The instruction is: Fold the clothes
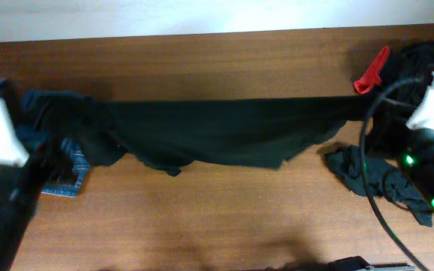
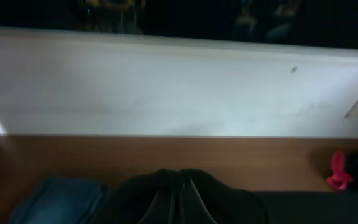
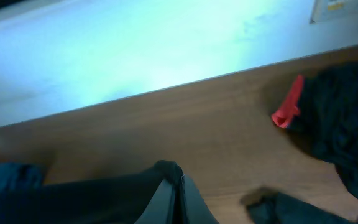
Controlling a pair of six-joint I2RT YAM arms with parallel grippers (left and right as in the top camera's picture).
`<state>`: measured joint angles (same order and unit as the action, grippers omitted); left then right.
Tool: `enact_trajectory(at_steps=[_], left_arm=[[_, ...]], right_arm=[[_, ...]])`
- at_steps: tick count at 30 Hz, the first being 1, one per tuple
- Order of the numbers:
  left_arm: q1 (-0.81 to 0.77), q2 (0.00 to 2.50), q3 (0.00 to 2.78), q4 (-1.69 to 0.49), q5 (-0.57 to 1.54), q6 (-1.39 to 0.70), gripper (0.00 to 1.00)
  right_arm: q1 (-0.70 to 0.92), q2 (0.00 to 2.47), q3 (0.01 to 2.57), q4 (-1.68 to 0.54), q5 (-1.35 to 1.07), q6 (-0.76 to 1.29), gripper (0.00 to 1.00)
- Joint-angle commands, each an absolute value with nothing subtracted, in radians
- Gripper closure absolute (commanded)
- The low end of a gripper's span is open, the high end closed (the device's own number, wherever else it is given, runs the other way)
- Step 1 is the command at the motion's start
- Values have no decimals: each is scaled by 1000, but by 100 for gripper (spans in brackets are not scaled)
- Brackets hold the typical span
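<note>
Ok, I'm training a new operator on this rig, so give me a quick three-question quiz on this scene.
1. True or false: the shirt lies loose, held by neither the left gripper nor the right gripper.
2. The red object is: A) beside the black pile, B) on the shirt, C) in a gripper.
3. Fill in: the fabric by the shirt's left end is ___.
Key: 1 false, both are shut on it; 2 A; 3 blue.
</note>
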<state>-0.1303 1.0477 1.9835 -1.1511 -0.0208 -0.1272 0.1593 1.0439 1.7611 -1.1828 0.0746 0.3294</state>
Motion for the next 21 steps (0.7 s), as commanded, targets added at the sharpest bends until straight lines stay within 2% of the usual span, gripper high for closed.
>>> enact_trajectory(at_steps=[1, 12, 18, 21], left_arm=[[-130, 1027, 2105, -1207, 32, -112, 99], [-130, 1081, 2163, -1275, -60, -111, 100], [-130, 1254, 2107, -1273, -86, -111, 100], [-130, 1420, 2104, -1264, -99, -110, 100]], right_arm=[[150, 995, 1811, -1197, 7, 323, 96], [150, 986, 1825, -1242, 4, 383, 96], [150, 1076, 1822, -1271, 63, 382, 96], [150, 1211, 1814, -1300, 121, 379, 96]])
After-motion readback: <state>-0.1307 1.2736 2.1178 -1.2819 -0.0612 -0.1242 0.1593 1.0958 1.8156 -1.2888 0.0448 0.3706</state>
